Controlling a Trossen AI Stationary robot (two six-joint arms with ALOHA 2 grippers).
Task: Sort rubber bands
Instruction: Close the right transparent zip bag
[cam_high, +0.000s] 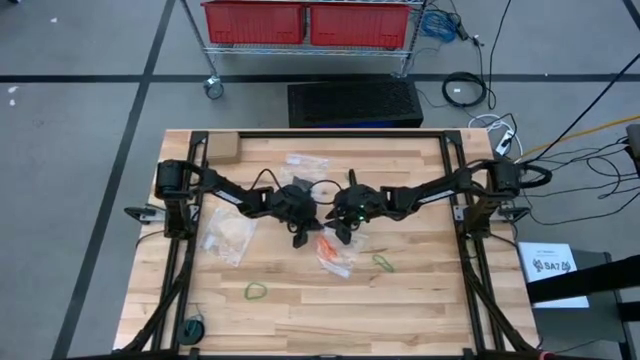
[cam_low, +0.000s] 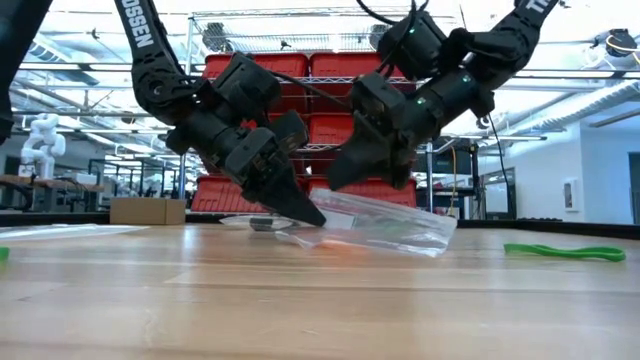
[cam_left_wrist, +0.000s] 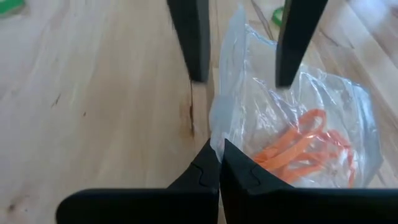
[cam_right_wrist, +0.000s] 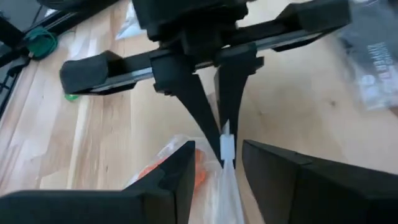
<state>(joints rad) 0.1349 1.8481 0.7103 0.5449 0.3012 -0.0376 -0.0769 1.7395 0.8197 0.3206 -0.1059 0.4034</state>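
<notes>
Left tool (cam_left_wrist: 219, 163) pinching clear bag (cam_left_wrist: 323, 99) (orange bands (cam_left_wrist: 305, 149) inside), right tool (cam_right_wrist: 217, 163) spread

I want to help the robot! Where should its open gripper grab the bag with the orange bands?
Probably the free lip of the clear bag, coming down from above beside the left gripper, which pinches the other edge. The mouth stands lifted there, and the orange rubber bands lie deeper inside, clear of the right gripper.
</notes>
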